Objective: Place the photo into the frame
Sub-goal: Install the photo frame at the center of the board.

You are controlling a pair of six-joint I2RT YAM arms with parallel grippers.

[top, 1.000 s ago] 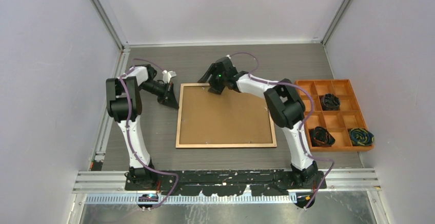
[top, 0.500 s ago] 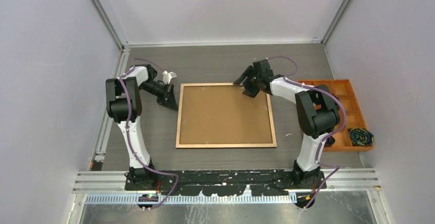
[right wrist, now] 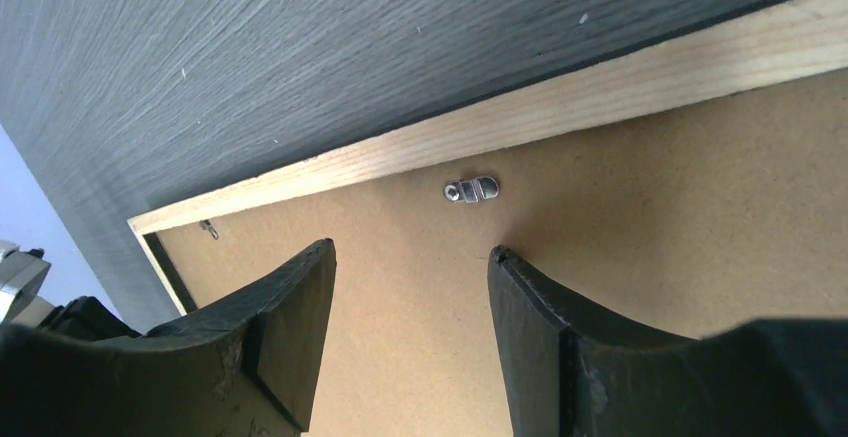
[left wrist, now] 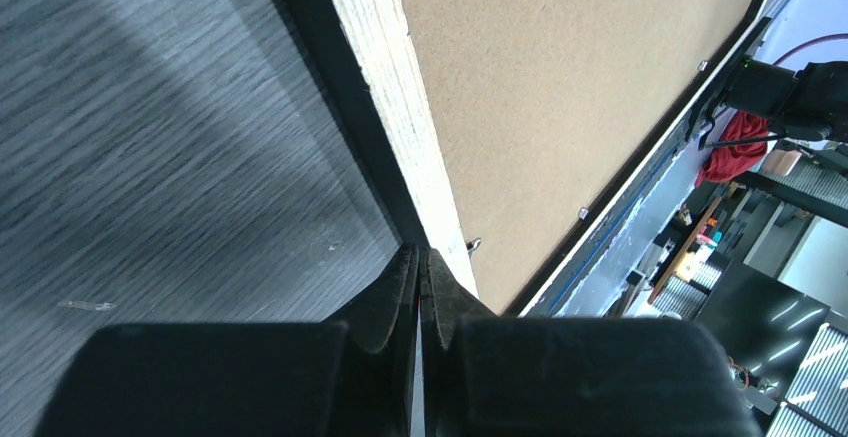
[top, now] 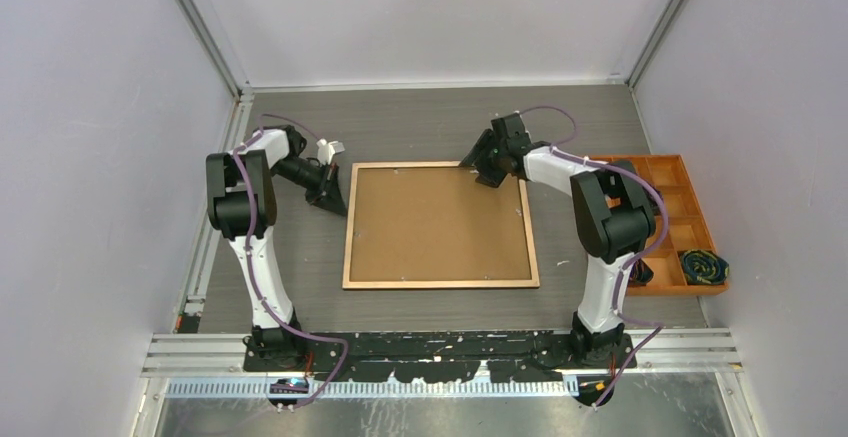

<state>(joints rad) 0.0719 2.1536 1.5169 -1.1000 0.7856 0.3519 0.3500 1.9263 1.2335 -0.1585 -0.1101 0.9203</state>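
The frame (top: 349, 227) lies face down in mid-table, its light wood back up, with a brown backing board (top: 438, 222) inside it. The photo is hidden. My left gripper (top: 338, 200) is shut, its tips (left wrist: 419, 252) resting at the frame's wood rim (left wrist: 390, 87) near the middle of the left side, with nothing seen between them. My right gripper (top: 478, 172) is open above the board near the far right corner. In the right wrist view its fingers (right wrist: 412, 247) straddle bare board (right wrist: 700, 207), just short of a small metal clip (right wrist: 472, 190) beside the rim (right wrist: 560, 122).
An orange compartment tray (top: 668, 169) stands at the right, partly behind the right arm, with a dark bundle (top: 706, 267) in a near compartment. White walls enclose the table on three sides.
My right gripper has swung from the middle of the frame's far edge to near its far right corner, and its jaws have narrowed a little. The left arm has stayed put.
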